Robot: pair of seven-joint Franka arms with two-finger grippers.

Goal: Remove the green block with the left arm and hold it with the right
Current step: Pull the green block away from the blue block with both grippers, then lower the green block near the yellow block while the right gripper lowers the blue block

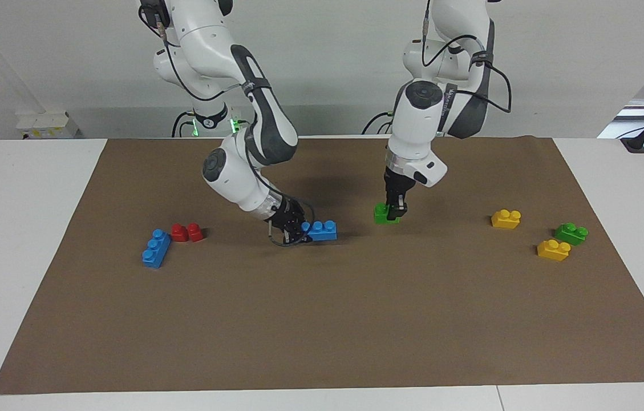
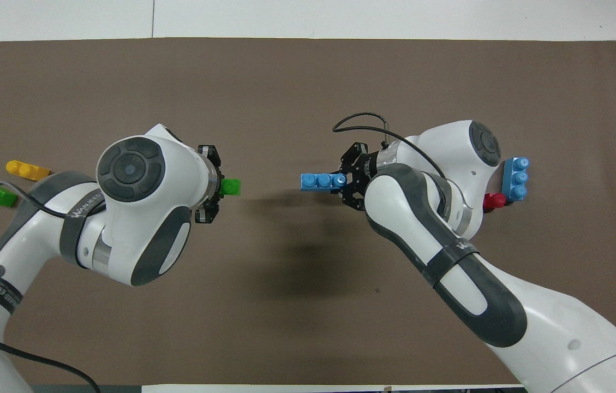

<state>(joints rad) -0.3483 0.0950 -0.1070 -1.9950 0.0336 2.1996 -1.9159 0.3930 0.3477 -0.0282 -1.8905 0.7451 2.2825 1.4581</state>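
The lime-green block (image 1: 381,214) is held up above the mat near the middle of the table, apart from the blue brick. My left gripper (image 1: 394,213) comes straight down on it and is shut on its side. In the overhead view the green block (image 2: 231,187) pokes out from under the left wrist, which hides most of the left gripper (image 2: 214,187). My right gripper (image 1: 298,231) is tilted low over the mat and shut on one end of a blue brick (image 1: 323,230). That blue brick (image 2: 318,180) also sticks out of the right gripper (image 2: 345,182) in the overhead view.
Another blue brick (image 1: 156,248) and a red brick (image 1: 187,232) lie toward the right arm's end. Two yellow bricks (image 1: 506,218) (image 1: 553,250) and a darker green brick (image 1: 571,233) lie toward the left arm's end. A brown mat (image 1: 322,331) covers the table.
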